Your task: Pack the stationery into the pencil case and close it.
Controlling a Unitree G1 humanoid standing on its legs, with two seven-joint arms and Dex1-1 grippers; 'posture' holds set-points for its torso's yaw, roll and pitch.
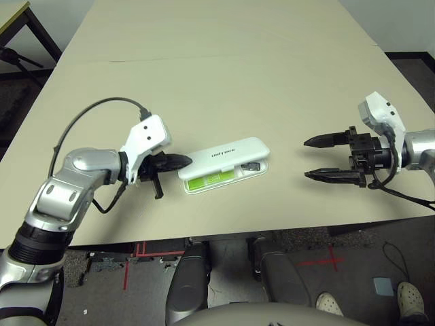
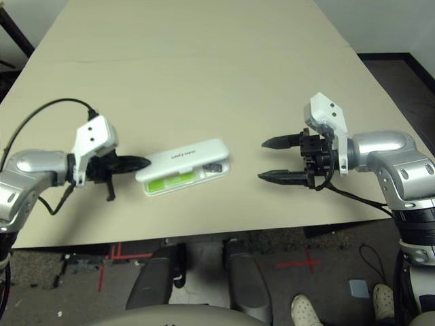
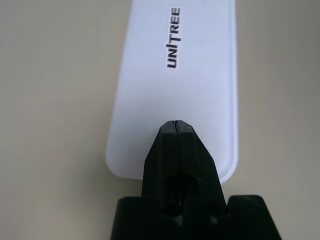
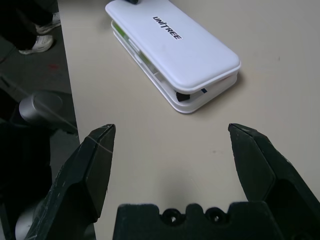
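Observation:
The white pencil case (image 1: 228, 155) lies near the table's front edge, its lid lowered over the base but still ajar along the front. Through the gap I see the lime-green highlighter (image 1: 207, 180) and a black item, probably the marker (image 4: 182, 97). The grey clip piece is hidden. My left gripper (image 1: 185, 161) is shut, its tips touching the left end of the lid (image 3: 185, 75). My right gripper (image 1: 306, 158) stands open well to the right of the case, nothing between its fingers.
The beige table (image 1: 224, 75) stretches wide behind the case, and its front edge (image 1: 272, 229) runs just below both grippers. A person's shoes (image 1: 408, 299) rest on the floor at the lower right. Another table's corner (image 1: 10, 13) shows at the far left.

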